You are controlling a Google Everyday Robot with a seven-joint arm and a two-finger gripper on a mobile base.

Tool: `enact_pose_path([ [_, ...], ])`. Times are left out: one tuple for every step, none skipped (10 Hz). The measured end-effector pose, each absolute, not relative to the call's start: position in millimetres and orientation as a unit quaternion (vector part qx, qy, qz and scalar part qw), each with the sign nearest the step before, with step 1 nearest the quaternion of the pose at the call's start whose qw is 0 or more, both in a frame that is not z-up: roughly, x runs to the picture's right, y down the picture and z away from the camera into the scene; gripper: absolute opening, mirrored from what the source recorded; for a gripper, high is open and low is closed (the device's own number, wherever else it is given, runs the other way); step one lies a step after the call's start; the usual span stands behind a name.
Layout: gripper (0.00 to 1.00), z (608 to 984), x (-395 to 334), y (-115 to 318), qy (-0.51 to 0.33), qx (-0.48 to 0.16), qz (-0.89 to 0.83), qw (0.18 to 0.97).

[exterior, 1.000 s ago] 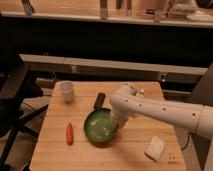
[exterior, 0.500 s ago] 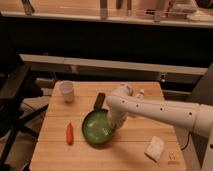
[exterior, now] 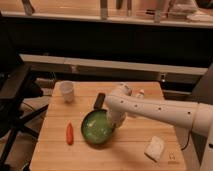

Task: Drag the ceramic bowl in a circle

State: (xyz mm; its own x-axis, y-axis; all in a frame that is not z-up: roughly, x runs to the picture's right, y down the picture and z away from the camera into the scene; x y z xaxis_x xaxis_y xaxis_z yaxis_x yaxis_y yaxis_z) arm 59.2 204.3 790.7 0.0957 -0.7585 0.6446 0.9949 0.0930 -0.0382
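The gripper (exterior: 114, 125) reaches down at the right rim of the ceramic bowl (exterior: 96, 128), which sits near the middle of the wooden table (exterior: 125, 150); a white cup (exterior: 67, 91) stands far left, an orange carrot (exterior: 69, 133) left of the bowl

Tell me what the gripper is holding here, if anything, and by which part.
The gripper is down at the right rim of the ceramic bowl. Whether it actually grips that rim or just presses on it cannot be told.
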Motion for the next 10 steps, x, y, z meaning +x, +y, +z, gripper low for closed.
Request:
enact_pose_path([
  [0.00,789.9,59.6,204.8,-0.241,-0.244,-0.629,0.697],
  [0.00,789.4,59.5,205.1,-0.240,-0.244,-0.630,0.697],
  [0.00,789.5,59.8,205.0,-0.240,-0.243,-0.630,0.697],
  [0.00,789.6,60.1,204.3,-0.238,-0.242,-0.631,0.697],
  [0.00,790.1,59.9,203.6,-0.238,-0.241,-0.632,0.697],
  [0.00,790.1,59.2,203.2,-0.237,-0.241,-0.634,0.695],
  [0.00,788.8,59.8,204.0,-0.237,-0.241,-0.636,0.693],
  [0.00,788.1,63.0,204.7,-0.236,-0.241,-0.637,0.693],
  [0.00,787.9,66.1,205.1,-0.235,-0.240,-0.637,0.694],
  [0.00,788.0,69.8,206.0,-0.234,-0.239,-0.637,0.695],
])
